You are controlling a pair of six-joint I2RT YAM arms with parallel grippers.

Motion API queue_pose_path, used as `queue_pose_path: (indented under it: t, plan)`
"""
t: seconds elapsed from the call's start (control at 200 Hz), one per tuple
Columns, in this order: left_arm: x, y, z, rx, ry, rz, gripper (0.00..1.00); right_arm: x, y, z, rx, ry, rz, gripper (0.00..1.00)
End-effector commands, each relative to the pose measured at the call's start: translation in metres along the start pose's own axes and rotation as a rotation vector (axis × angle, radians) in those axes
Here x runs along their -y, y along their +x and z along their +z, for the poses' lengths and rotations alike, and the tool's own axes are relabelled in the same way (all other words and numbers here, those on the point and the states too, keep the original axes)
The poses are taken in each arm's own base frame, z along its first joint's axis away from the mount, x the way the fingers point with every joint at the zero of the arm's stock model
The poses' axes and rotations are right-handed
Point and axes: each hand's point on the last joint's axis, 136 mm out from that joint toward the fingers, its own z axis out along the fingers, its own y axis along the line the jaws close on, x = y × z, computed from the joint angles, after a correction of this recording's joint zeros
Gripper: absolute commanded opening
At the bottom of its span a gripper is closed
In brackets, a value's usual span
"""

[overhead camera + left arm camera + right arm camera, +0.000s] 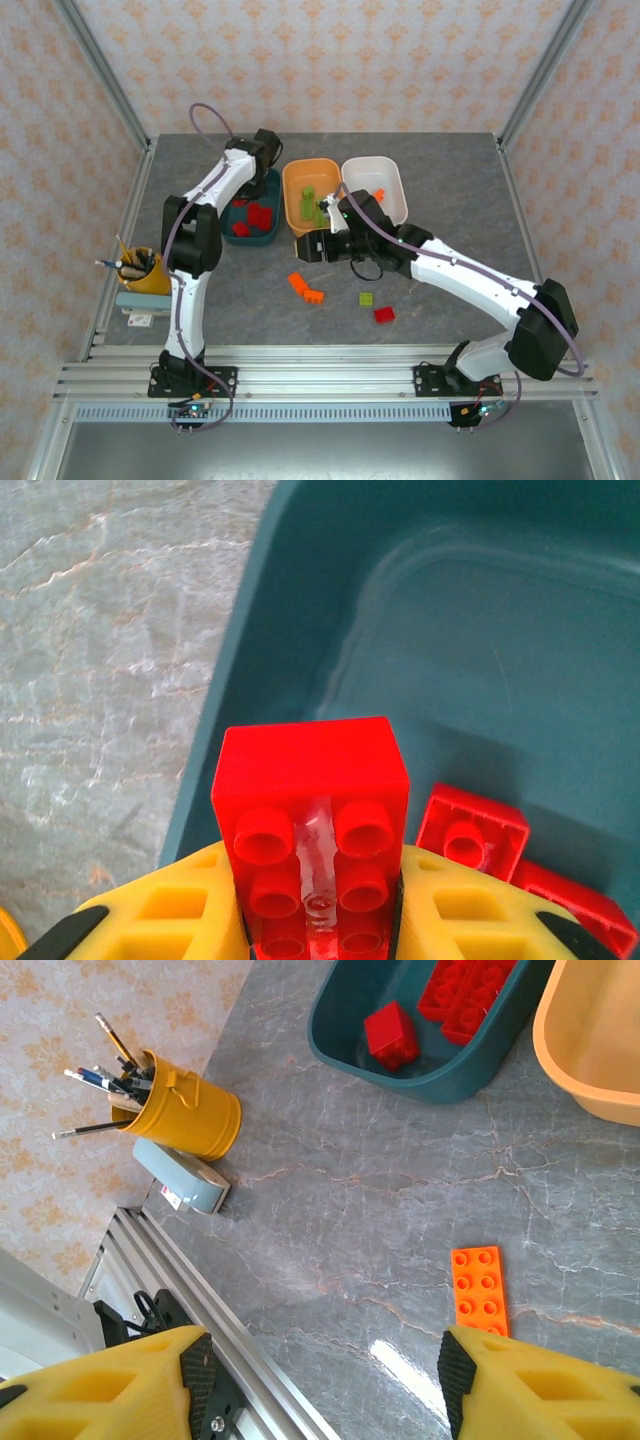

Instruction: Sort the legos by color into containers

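My left gripper [318, 905] is shut on a red lego [310, 810], holding it over the far end of the dark teal container [480, 630]. Three more red legos [470, 832] lie inside that container beside it. From above, the left gripper [262, 172] hangs over the teal container's [236, 238] far end. My right gripper [325, 1380] is open and empty above the table, with an orange lego [480, 1288] by its right finger. From above, the right gripper [303, 247] sits near the orange container [292, 185], which holds green legos [310, 200]. The white container [395, 185] holds an orange lego [380, 193].
Loose on the table lie two orange legos [297, 282], a green one [367, 298] and a red one [384, 315]. A yellow pen cup [140, 270] and a small blue-grey block [180, 1175] stand at the left edge. The aluminium rail [320, 375] runs along the near side.
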Motion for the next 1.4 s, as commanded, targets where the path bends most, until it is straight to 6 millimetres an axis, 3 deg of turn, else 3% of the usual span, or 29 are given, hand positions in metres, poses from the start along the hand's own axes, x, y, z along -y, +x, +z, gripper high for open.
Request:
queue_pose_path:
  t: [0.0,0.265,0.505,0.646,0.811,0.941,1.111,1.396]
  plan:
    - [-0.009,-0.006,-0.001,0.019,-0.077,0.072,0.22,-0.012,-0.004,-0.003,-0.009,-0.024,-0.041,0.63]
    - [-0.004,0.005,0.020,-0.020,-0.104,0.114,0.28,-0.007,0.003,0.006,-0.059,-0.010,-0.037,0.64]
    - [-0.002,0.006,0.013,-0.028,-0.065,0.120,0.50,0.014,0.017,0.010,-0.140,0.090,-0.078,0.65]
    - [-0.007,-0.004,-0.015,0.018,-0.016,0.067,0.58,0.036,0.032,0.011,-0.217,0.185,-0.137,0.65]
    - [-0.018,-0.015,-0.066,0.081,0.081,-0.031,0.63,0.056,0.048,0.018,-0.333,0.300,-0.218,0.66]
    - [-0.037,-0.008,-0.109,0.120,0.155,-0.128,0.66,0.060,0.054,0.037,-0.405,0.391,-0.284,0.67]
    - [-0.081,0.029,-0.154,0.176,0.260,-0.306,0.71,0.065,0.059,0.067,-0.459,0.505,-0.302,0.65]
    - [-0.117,0.147,-0.163,0.120,0.479,-0.413,0.80,0.082,0.074,0.103,-0.547,0.591,-0.249,0.62]
